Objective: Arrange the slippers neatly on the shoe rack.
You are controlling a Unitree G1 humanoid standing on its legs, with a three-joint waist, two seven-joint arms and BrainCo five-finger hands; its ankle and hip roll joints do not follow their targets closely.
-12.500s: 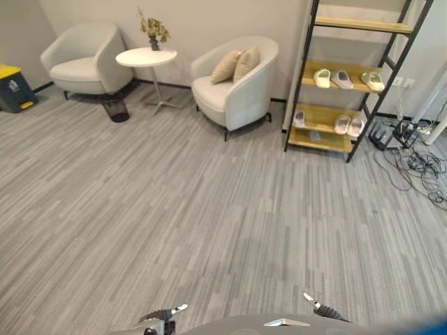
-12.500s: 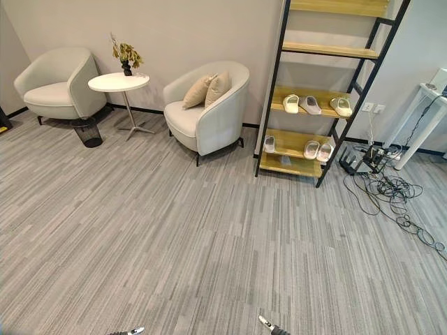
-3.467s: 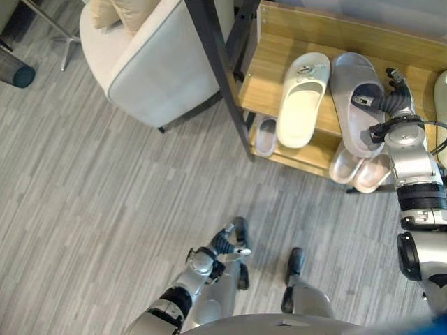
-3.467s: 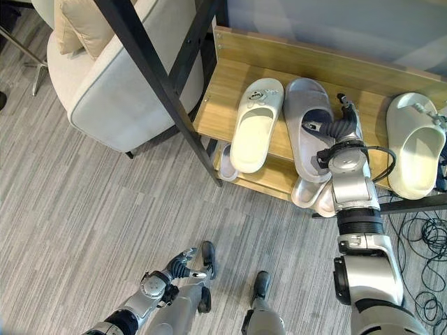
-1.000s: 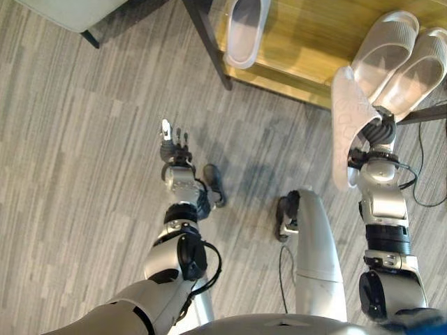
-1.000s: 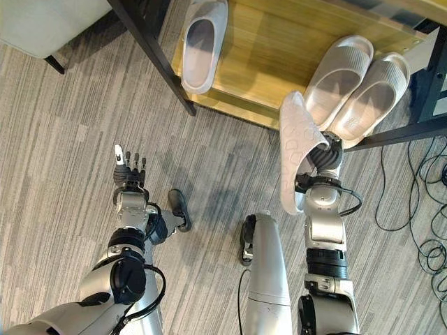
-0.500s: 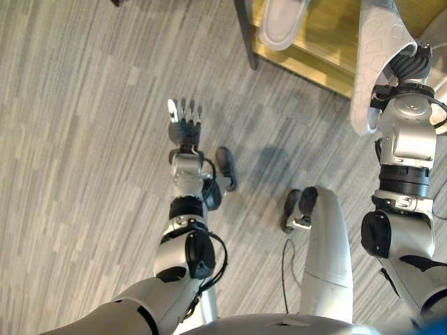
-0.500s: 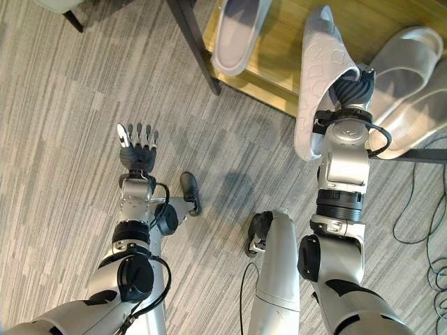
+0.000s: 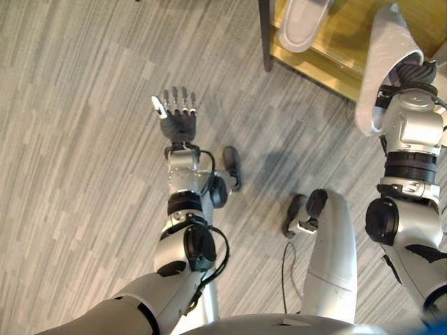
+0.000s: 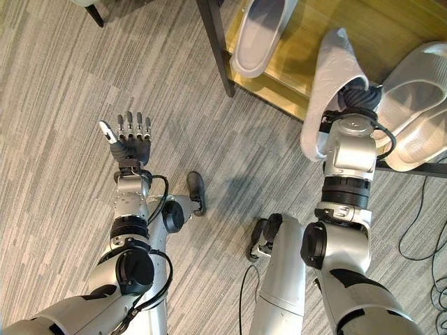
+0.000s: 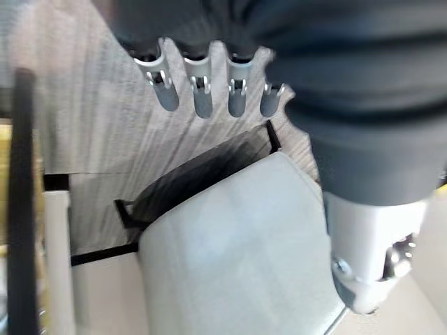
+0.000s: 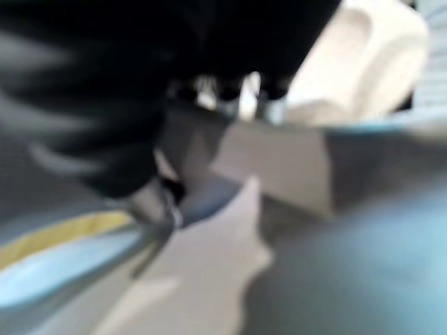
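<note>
Scanning from the robot's left across to its right:

Left hand (image 9: 178, 118): held out over the grey striped floor (image 9: 77, 139), fingers straight and spread, holding nothing — well clear of the rack.

Armchair (image 11: 230, 258): a pale upholstered one on dark legs, seen past the left hand's fingertips in the left wrist view.

Single slipper on the shelf (image 10: 257, 35): pale grey, lying flat at the left end of the bottom shelf, just beside the dark upright post (image 10: 215, 42).

Shoe rack (image 10: 293, 77): a wooden bottom shelf in a dark metal frame; bare wood lies between the single slipper and the pair.

Carried slipper (image 10: 328, 91): pale grey, patterned sole turned toward the camera, standing nearly on end above the front edge of the shelf.

Right hand (image 10: 357, 96): fingers curled round that slipper near its strap, its dark ribbed cover showing behind the sole.

Pair on the shelf (image 10: 419, 105): two matching pale slippers side by side at the right end, just beside the right hand.

Handling: by its look a light moulded-foam slipper — soft enough to flex, not fragile, with a smooth skin that could slide in the fingers.

Hold: I judge the strap arch or the side wall at mid-length the surest place.

Next: it seems to want turning sole-down onto the bare wood.
</note>
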